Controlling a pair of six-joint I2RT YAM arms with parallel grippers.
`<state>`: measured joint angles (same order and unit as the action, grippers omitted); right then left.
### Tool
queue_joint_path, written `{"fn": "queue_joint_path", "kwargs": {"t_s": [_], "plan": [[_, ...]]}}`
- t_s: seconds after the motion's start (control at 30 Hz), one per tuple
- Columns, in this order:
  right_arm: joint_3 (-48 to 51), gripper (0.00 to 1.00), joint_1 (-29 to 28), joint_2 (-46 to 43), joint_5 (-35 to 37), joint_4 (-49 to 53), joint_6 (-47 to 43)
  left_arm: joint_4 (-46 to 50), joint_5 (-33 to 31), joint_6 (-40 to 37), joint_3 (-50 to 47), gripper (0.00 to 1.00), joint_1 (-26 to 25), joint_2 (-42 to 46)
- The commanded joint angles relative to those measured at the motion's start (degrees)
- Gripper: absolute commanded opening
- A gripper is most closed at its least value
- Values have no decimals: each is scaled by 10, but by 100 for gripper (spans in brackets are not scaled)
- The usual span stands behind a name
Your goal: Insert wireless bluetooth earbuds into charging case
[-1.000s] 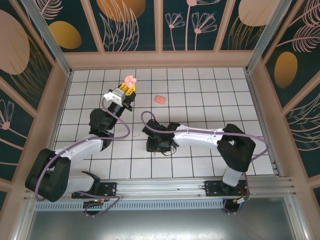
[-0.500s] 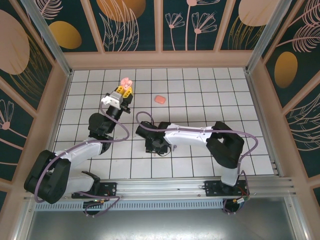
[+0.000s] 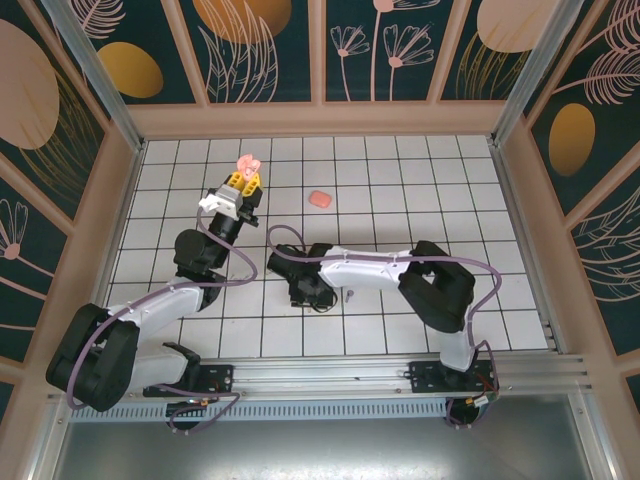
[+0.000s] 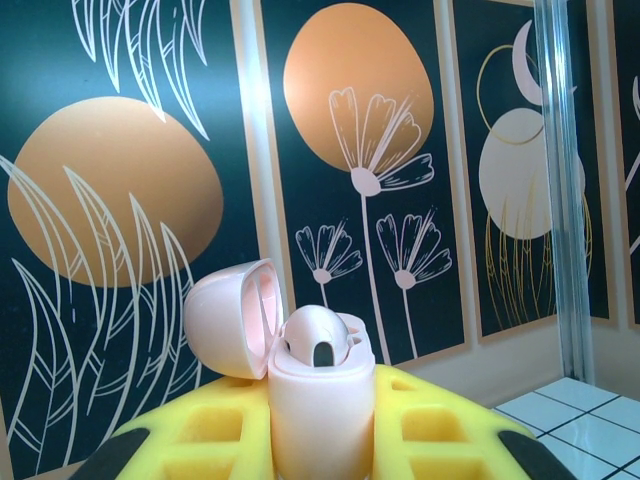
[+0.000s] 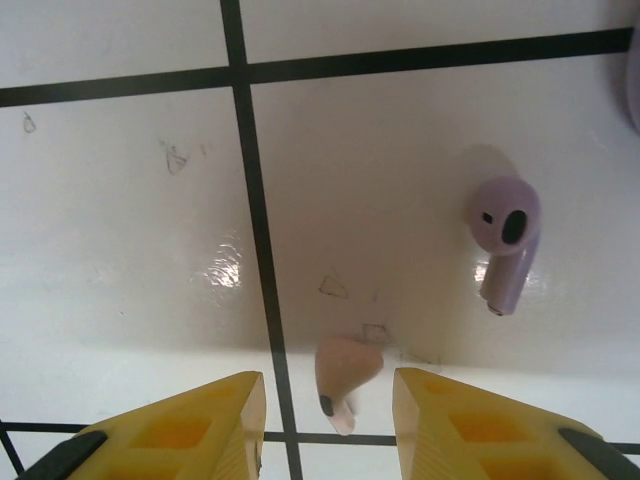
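A pale pink charging case (image 4: 318,405) stands upright in my left gripper (image 4: 320,440), which is shut on it. Its lid is open to the left, and one pink earbud (image 4: 318,338) sits in it. In the top view the case (image 3: 249,163) is held over the back left of the table. My right gripper (image 5: 330,405) points down at the table with its yellow fingers (image 5: 190,425) apart. A pink earbud (image 5: 345,372) lies on the table between them, touching neither. A purple earbud (image 5: 505,235) lies further off to the right.
A small salmon case (image 3: 320,199) lies shut on the white tiled table (image 3: 420,190), behind my right arm. A purple earbud (image 3: 350,295) lies just right of my right gripper (image 3: 308,292). Wooden walls ring the table.
My right gripper has turned and come down a little over the table. My left gripper has carried the open case a little further left.
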<state>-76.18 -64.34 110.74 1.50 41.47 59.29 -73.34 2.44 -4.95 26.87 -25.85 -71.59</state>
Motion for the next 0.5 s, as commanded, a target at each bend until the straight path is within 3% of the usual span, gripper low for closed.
{"fn": "queue_joint_path", "kwargs": {"t_s": [0.0, 0.47], "plan": [[-17, 39, 2, 12, 10, 25, 1, -31, -2, -5, -4, 0, 0, 7], [-24, 37, 10, 37, 10, 21, -16, -33, 1, -4, -5, 0, 0, 5]]}}
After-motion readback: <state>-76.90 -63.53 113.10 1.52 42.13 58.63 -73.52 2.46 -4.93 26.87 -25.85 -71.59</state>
